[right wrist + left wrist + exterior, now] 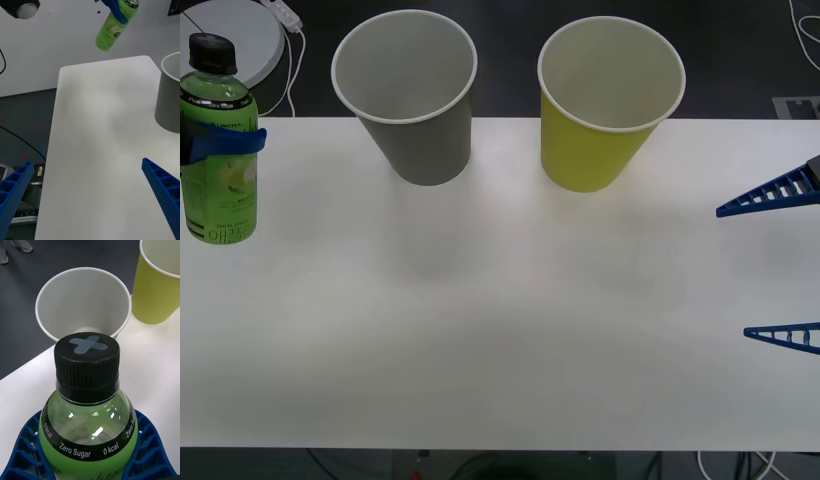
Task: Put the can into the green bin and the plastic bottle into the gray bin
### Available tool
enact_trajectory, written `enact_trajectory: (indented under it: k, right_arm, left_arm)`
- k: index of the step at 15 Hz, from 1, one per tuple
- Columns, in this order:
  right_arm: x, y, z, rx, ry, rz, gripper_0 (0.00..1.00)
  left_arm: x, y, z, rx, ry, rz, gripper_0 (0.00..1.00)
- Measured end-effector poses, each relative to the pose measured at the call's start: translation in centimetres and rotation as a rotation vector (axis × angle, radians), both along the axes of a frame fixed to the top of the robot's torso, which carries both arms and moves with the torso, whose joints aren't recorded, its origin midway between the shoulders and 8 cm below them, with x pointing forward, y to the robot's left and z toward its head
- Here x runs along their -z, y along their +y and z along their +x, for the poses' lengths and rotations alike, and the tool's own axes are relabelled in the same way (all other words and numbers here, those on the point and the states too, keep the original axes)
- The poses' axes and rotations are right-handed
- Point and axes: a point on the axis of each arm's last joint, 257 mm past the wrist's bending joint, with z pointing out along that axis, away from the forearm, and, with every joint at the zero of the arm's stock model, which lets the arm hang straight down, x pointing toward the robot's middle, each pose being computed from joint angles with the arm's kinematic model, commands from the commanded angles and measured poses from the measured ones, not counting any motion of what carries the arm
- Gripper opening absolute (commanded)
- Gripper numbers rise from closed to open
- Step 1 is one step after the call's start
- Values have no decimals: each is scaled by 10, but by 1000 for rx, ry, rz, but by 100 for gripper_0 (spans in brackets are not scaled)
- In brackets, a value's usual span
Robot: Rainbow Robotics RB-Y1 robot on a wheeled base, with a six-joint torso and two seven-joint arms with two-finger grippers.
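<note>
With blue ribbed left fingers (pixel 220 142) wrapped tight round the small clear plastic bottle of green liquid (pixel 217 150) held aloft at the table's (pixel 500 330) left edge, carry upright over the large gray paper cup (pixel 408 95), centre, then release; right fingers (pixel 780 265) idle, spread wide.

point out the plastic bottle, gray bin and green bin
plastic bottle (pixel 218 190), front view, on its green label
gray bin (pixel 423 150), front view, on its outer wall
green bin (pixel 588 150), front view, on its outer wall

Left gripper (pixel 220 142) raised at far left, fingers clamped around load. Right gripper (pixel 780 265) at right edge, fingers spread.
</note>
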Motion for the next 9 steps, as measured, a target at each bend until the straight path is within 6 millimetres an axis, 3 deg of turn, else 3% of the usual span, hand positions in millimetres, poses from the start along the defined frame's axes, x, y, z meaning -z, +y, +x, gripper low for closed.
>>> enact_trajectory:
  k: [9]
  right_arm:
    - [0, 0, 0, 0, 0, 0, 100]
  left_arm:
    - [-29, 2, 37, 33, 40, 17, 0]
